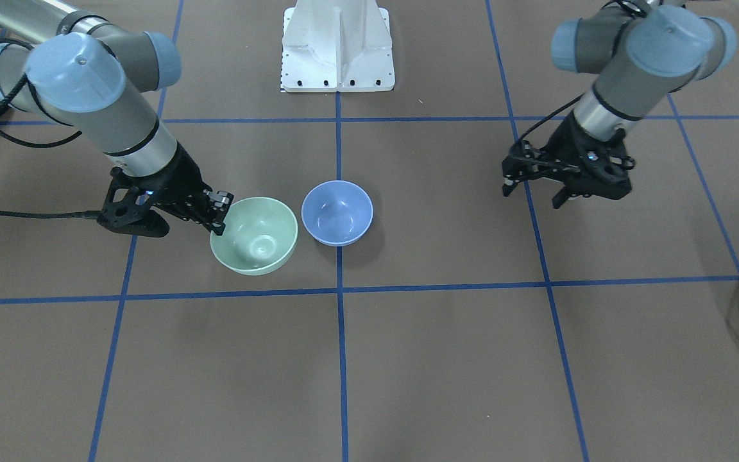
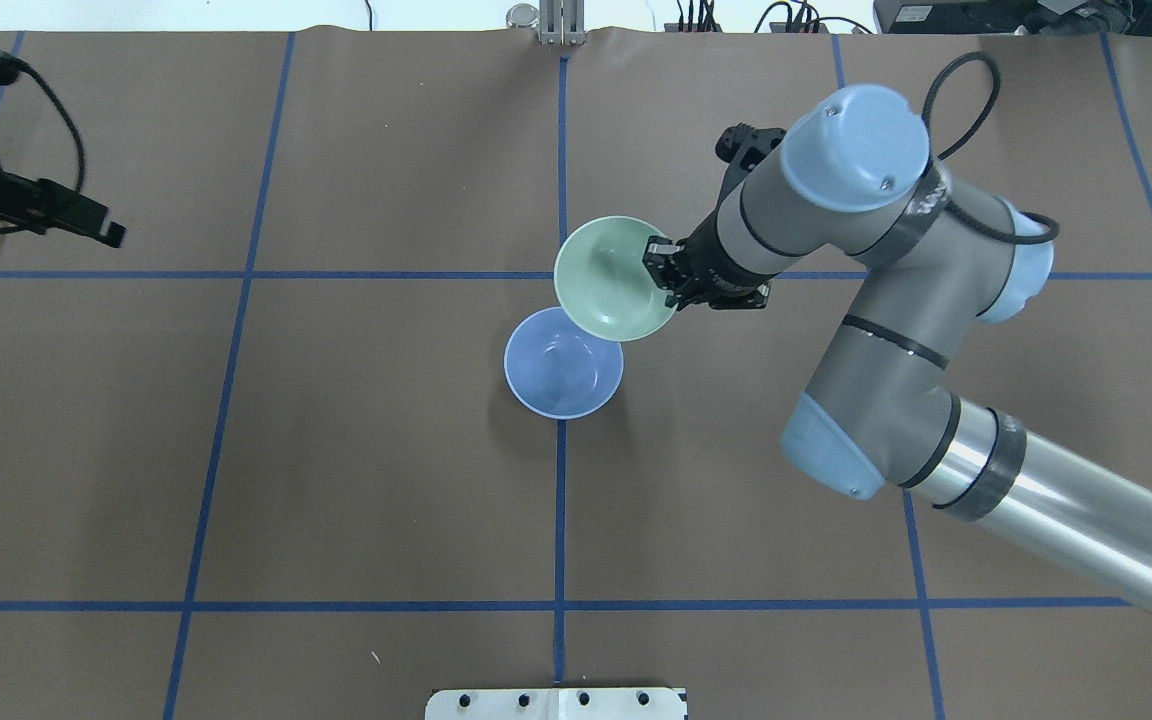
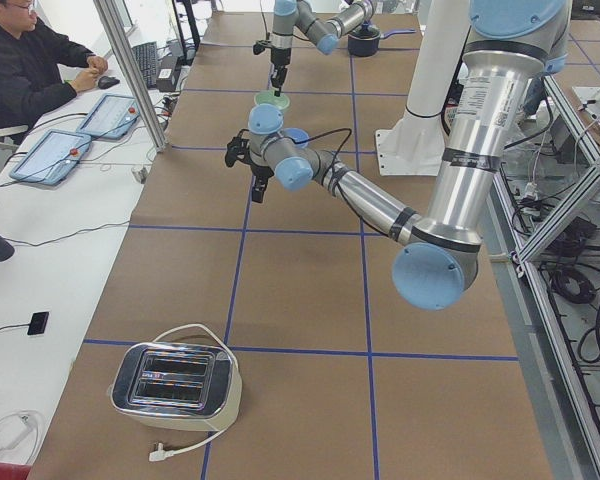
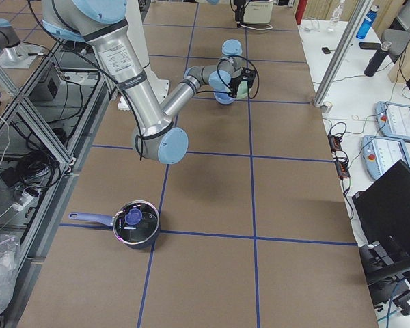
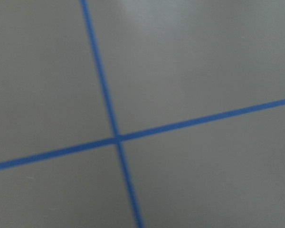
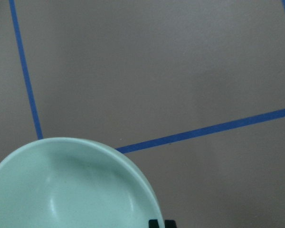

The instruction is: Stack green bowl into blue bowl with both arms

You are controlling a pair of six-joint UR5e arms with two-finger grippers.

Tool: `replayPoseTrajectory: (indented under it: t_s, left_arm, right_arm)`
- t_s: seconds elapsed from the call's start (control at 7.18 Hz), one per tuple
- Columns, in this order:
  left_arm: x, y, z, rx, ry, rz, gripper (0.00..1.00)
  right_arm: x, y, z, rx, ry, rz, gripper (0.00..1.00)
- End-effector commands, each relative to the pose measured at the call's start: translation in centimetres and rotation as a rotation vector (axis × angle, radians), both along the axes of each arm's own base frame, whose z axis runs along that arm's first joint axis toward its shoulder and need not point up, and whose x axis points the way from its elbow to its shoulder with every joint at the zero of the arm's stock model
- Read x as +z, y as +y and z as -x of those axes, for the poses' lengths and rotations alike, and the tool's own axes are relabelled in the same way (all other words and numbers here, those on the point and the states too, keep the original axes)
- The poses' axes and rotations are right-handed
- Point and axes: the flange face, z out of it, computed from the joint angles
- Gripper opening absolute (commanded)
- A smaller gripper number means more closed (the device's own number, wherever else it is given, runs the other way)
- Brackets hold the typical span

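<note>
Where blue tape (image 1: 339,359) grids the table (image 1: 446,372), right end effector (image 1: 219,214) clamps green bowl (image 1: 260,240); left end effector (image 1: 532,194) gapes.

Your views are evenly lit from overhead, shadows soft. The green bowl (image 1: 254,236) shows faint glare. Left wrist view blurred, perhaps defocused.

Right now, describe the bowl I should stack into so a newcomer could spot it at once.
From the white pedestal base, follow the central blue tape line outward; the blue bowl sits on it. Unlike the green bowl beside it, pinched at the rim by the right gripper, it is periwinkle and nothing holds it.
</note>
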Motion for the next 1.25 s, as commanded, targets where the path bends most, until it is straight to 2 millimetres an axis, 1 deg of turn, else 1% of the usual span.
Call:
replayPoseTrajectory:
  t_s: [0.0,0.14,0.28,0.42,0.56,0.7,0.84,1.11]
  left_arm:
    - [5.1,-0.2,8.0,-0.002,-0.028,-0.048,0.97]
    - [6.1,0.3,8.2,-0.002,-0.031,-0.04,0.97]
    - [6.3,0.4,8.3,-0.003,-0.032,-0.039,0.97]
    - [6.5,0.5,8.5,-0.006,-0.033,-0.036,0.97]
    - [6.8,0.9,8.8,-0.007,-0.033,-0.032,0.97]
    - [7.3,1.2,9.5,-0.009,-0.038,-0.038,0.97]
    - [7.3,1.2,9.7,-0.014,-0.039,-0.038,0.97]
    - [7.4,1.2,9.7,-0.014,-0.039,-0.037,0.97]
  right_arm:
    - [-1.8,4.0,4.5,0.01,-0.007,0.0,0.0]
    - [-1.8,5.0,5.5,-0.004,-0.006,-0.003,0.0]
    - [-1.4,5.2,5.9,-0.01,0.002,-0.007,0.0]
    - [-0.9,5.2,5.7,-0.021,0.012,-0.02,0.0]
    - [-0.4,4.9,6.0,-0.033,0.025,-0.038,0.0]
    - [0.2,4.2,5.8,-0.031,0.039,-0.04,0.0]
    - [0.9,3.8,6.2,-0.033,0.054,-0.036,0.0]
    - [0.9,3.6,6.1,-0.028,0.051,-0.038,0.0]
